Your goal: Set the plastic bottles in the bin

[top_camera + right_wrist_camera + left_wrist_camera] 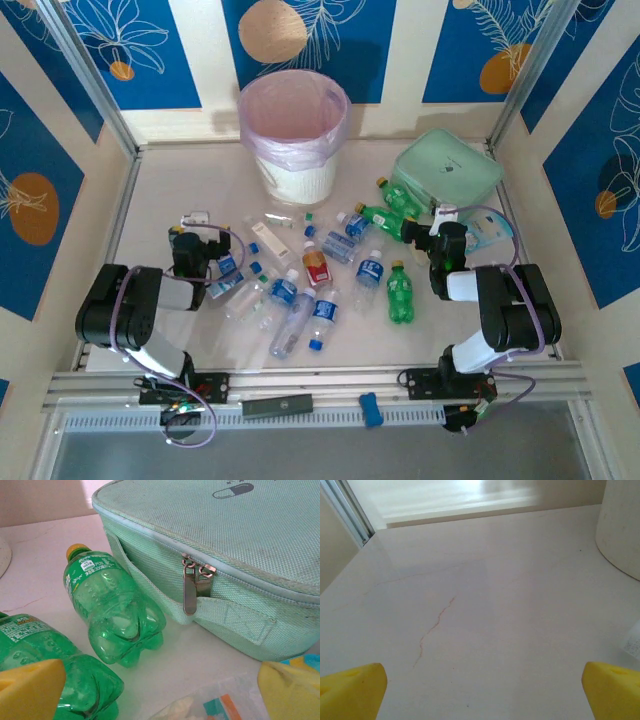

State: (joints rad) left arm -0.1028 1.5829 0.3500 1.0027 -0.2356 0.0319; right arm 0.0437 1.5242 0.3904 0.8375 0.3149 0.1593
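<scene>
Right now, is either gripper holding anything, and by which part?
Nothing is held. The left gripper stands open over bare table; the right gripper stands open beside two green bottles.

pale table [180, 330] boxed in by cream walls [210, 50] with blue floral panels [130, 40], metal rail [320, 385] along the near edge

The bin [621, 530] is cut by the left wrist view's right edge; the mint pouch [240, 545] overruns the right wrist view
</scene>
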